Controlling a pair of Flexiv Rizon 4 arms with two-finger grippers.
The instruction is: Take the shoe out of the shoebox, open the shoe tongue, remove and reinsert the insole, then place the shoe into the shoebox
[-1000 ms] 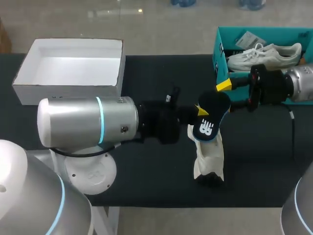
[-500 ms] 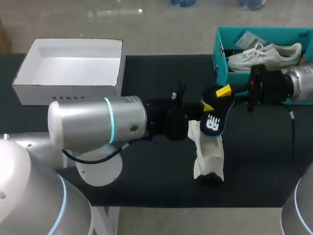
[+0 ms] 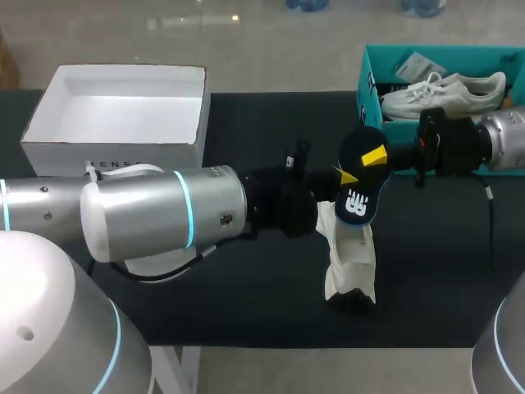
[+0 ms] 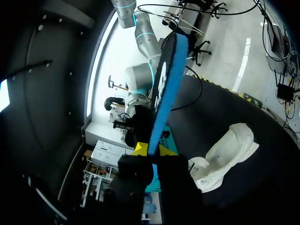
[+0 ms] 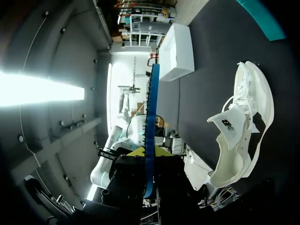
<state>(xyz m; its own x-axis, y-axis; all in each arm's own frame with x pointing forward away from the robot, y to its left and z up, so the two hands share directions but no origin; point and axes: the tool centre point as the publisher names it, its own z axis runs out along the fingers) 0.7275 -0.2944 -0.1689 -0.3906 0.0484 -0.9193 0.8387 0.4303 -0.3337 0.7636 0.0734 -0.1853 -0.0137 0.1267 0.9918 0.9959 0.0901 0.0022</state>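
- Head view: the insole [image 3: 358, 185] is held roughly flat in mid-air, with the left gripper [image 3: 343, 176] clamped on its near edge and the right gripper [image 3: 374, 155] clamped on its far end.
- Directly beneath it, a white shoe [image 3: 349, 264] stands on the table [image 3: 426, 246]. A second shoe [image 3: 447, 90] lies in the teal shoebox [image 3: 367, 90], and a white box [image 3: 115, 152] sits well apart.
- The insole bears a white logo; the lettering on the front of the white box is partly hidden.

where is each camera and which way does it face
Head view: above and behind, looking down on the table; left arm and right arm enter from the sides.
Left wrist view: on that wrist, looking along the left gripper at the insole, edge-on.
Right wrist view: likewise, along the right gripper.
All share the insole and the shoe on the table.
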